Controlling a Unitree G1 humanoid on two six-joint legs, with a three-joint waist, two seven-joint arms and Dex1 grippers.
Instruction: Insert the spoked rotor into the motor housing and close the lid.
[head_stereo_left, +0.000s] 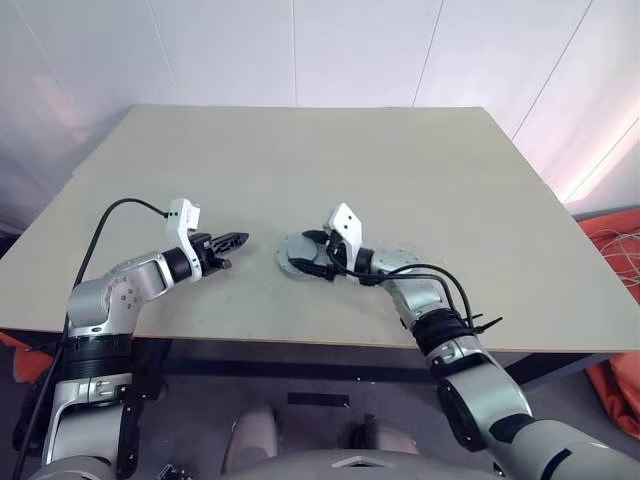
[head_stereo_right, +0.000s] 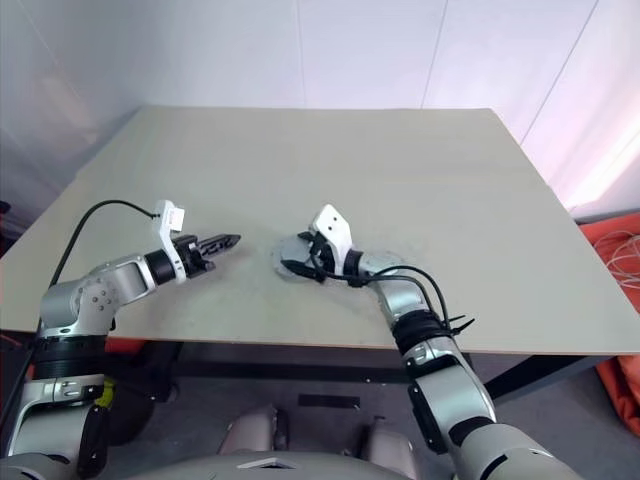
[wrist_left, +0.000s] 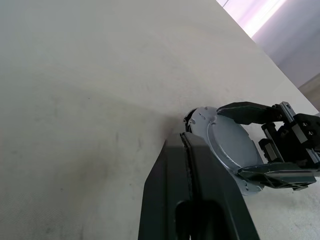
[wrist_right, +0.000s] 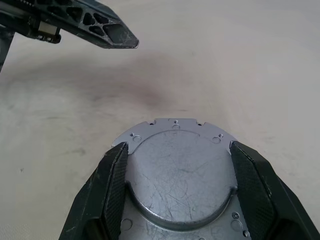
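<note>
1. Evidently the assembly is closed: the lid, a flat grey disc with a raised round centre, lies face-up at centre of the head views on the table, presumably capping the motor housing; neither copper windings nor spoked rotor can be seen.
2. Right gripper straddles the lid, one finger at each side of the raised centre. Jaws stand wide; whether the pads press the metal or sit just clear cannot be told. Likely seating or steadying the lid.
3. Left gripper, centre-left of frame, fingers fully together, holds nothing, hovering near the lid's edge.
</note>
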